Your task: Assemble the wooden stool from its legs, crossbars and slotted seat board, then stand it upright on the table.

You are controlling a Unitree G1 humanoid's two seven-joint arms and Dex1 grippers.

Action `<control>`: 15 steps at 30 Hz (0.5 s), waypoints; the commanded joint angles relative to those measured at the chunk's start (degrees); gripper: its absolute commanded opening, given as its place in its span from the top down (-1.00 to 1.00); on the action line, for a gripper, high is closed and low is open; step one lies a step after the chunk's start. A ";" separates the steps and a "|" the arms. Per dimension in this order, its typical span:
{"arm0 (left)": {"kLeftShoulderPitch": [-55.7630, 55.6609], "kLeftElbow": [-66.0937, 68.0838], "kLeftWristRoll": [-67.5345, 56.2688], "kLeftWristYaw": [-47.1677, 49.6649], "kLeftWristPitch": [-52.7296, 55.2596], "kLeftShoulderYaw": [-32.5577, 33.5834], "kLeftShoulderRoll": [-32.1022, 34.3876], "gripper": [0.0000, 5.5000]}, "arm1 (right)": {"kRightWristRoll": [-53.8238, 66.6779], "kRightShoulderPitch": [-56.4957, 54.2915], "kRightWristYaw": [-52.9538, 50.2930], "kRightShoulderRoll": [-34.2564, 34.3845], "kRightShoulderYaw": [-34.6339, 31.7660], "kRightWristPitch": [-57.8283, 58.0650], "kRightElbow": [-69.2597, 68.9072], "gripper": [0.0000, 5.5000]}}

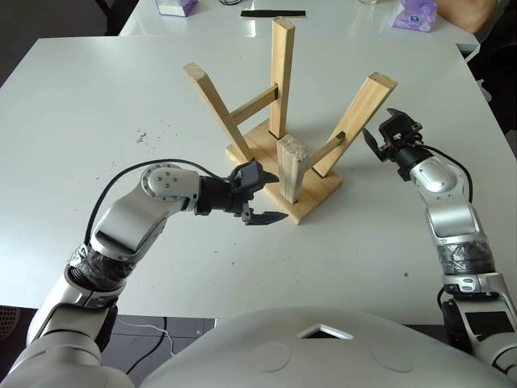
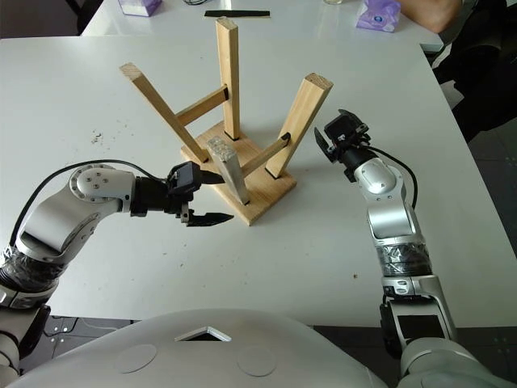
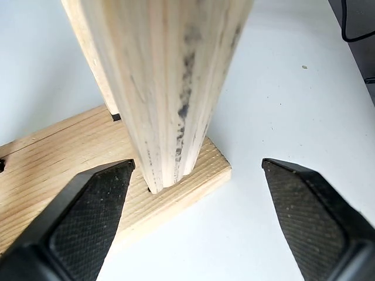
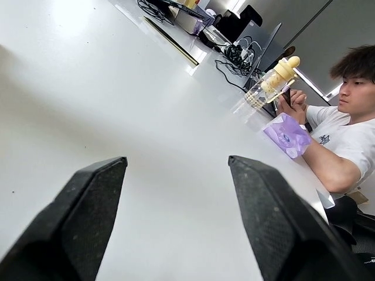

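Note:
The wooden stool [image 1: 292, 166] stands upside down at the table's middle: its seat board [image 1: 317, 197] lies flat and the legs point up, joined by crossbars [image 1: 255, 103]. My left gripper [image 1: 271, 196] is open just left of the near leg [image 3: 170, 88], level with the board's front corner; one finger [image 3: 88, 216] lies over the board, the other [image 3: 310, 211] over bare table, neither touching the leg. My right gripper [image 1: 380, 125] is open with nothing in it, a little right of the right leg [image 1: 359, 117], facing the far side of the table.
Purple tissue packs [image 1: 176, 6] [image 1: 414, 14] and a black strip [image 1: 273, 14] lie on the table behind. Small crumbs [image 1: 144, 136] dot the surface left of the stool. A bottle [image 4: 270, 82] stands far off. The table's right edge [image 1: 485, 89] runs close to my right arm.

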 commanded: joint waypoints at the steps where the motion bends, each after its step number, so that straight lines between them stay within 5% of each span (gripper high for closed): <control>1: 2.80 2.14 -2.12 -0.70 -0.82 6.76 2.32 -0.48 | 0.77 0.16 -1.04 -2.08 -4.88 3.00 -2.82 -0.16; 7: 1.28 4.75 -15.82 -2.14 2.38 22.80 1.43 -0.48 | 5.55 -3.07 -4.85 -2.78 -15.88 8.48 -6.65 -0.11; 10: -6.24 4.53 -30.47 2.21 5.99 29.88 -3.92 -0.29 | 16.95 -9.02 -4.25 0.90 -20.92 14.34 -13.67 0.06; 15: -15.15 3.22 -46.16 15.09 10.79 31.60 -10.24 -0.19 | 32.47 -16.87 -3.81 5.05 -21.04 26.48 -23.41 0.16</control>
